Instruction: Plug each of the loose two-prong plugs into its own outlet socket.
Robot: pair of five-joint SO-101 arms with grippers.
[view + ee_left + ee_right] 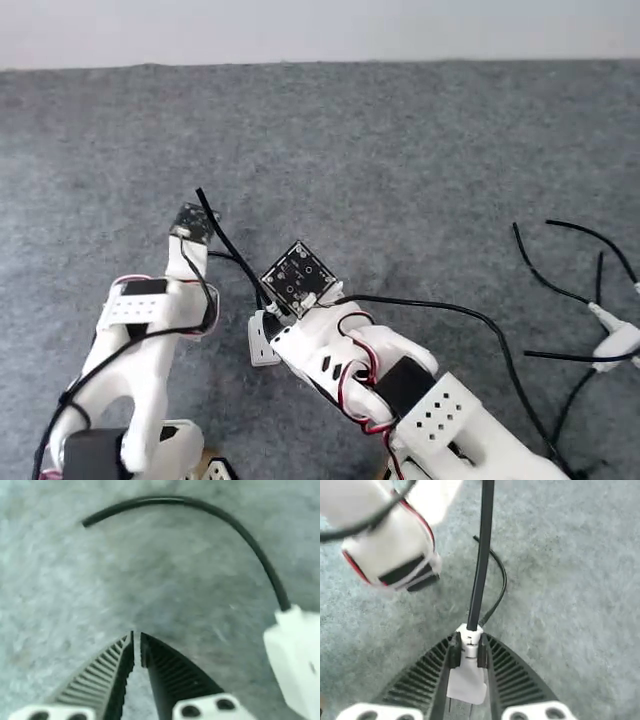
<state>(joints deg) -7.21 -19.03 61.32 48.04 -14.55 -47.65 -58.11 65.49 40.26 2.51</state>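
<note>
The grey carpeted bench (400, 150) carries the right arm (400, 390) beside the left arm (140, 340). The right hand (468, 645) pinches a white plug (467, 677) well above the bench, near the left arm. The left hand (136, 641) is pressed almost together, holding nothing. The plug's black cord (481, 555) runs past the left arm. Another white plug (612, 348) lies well apart.

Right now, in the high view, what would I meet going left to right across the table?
Left arm → white plug → right arm holding that plug → loose white plug with black cables, near the right edge.
</note>
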